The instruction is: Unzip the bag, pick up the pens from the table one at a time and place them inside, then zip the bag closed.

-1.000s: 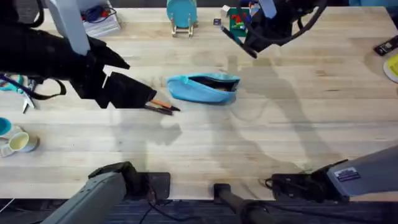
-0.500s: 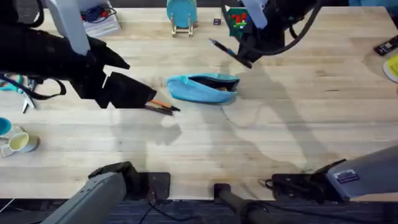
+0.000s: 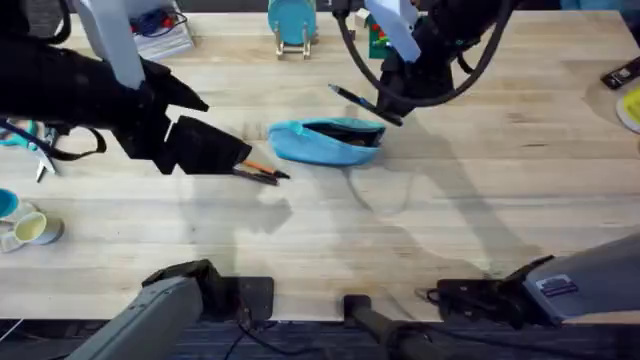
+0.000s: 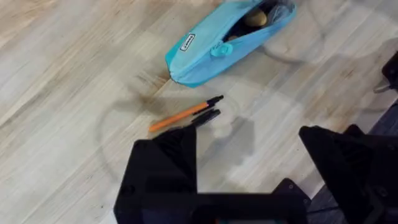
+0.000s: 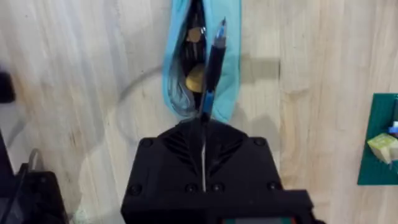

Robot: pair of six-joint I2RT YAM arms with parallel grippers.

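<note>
The light blue bag (image 3: 322,145) lies unzipped mid-table, its dark inside showing (image 5: 198,59). My right gripper (image 3: 388,102) hovers just above its right end, shut on a black pen (image 3: 350,98) whose tip points over the opening (image 5: 213,59). An orange pen (image 3: 258,166) and a black pen (image 3: 262,177) lie side by side on the table (image 3: 420,230) left of the bag. My left gripper (image 3: 225,130) stands open just left of them; in the left wrist view the orange pen (image 4: 180,116) lies just beyond one of its fingers (image 4: 163,168), with the bag (image 4: 205,53) farther off.
A teal round stand (image 3: 292,22) and a green block (image 3: 380,35) sit at the back edge. Cups (image 3: 30,230) and scissors (image 3: 35,150) are at the far left. A yellow object (image 3: 631,108) and a black device (image 3: 620,72) sit at the far right.
My right gripper has carried the black pen left and down from the back of the table to just over the bag's right end. The left arm, bag and two pens stayed put.
</note>
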